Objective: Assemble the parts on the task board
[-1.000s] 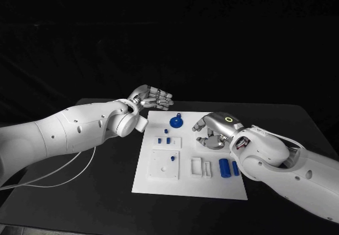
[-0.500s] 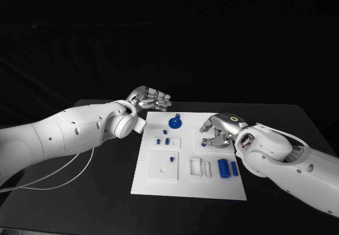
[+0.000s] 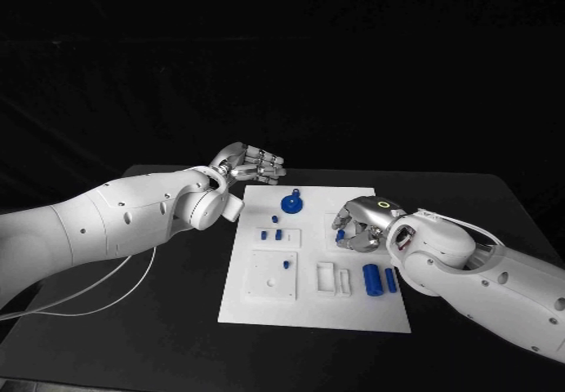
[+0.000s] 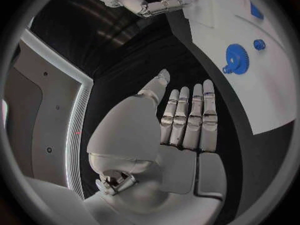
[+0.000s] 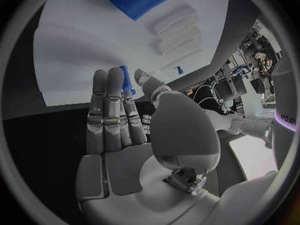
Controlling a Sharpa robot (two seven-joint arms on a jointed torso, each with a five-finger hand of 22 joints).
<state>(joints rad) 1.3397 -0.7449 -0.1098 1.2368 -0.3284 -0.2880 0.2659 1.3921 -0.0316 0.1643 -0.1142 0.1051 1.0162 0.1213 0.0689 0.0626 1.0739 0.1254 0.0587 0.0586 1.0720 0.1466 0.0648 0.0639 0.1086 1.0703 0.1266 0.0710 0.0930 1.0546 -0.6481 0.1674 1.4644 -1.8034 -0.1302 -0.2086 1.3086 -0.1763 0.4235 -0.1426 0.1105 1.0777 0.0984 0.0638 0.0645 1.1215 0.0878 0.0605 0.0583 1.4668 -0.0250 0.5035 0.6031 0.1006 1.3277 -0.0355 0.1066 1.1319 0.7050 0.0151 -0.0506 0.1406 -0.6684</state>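
Change lies with the right hand: a second ago it hung over the right half of the task board with fingers pointing down at the plate, and since then it has come down a little and kept its fingers partly open. It now hangs over a small blue peg without holding it; in the right wrist view the same peg stands up behind the fingertips. The left hand has stayed where it was, off the board's far left corner, above the black surface, holding nothing, its fingers side by side and loosely curled.

Other parts rest on the board: a blue gear with a knob near the far edge, a small blue stud just beside it, two short pegs standing in a raised white block, a blue dot on a larger white block nearer the robot, and a big blue cylinder with a slimmer blue pin just beside it at the right edge. A white slotted holder lies between the blocks and the cylinder. The right arm covers the board's right edge. White cables trail over the surface under the left arm.

A lit ring glows on the right wrist. No writing on the board can be read.
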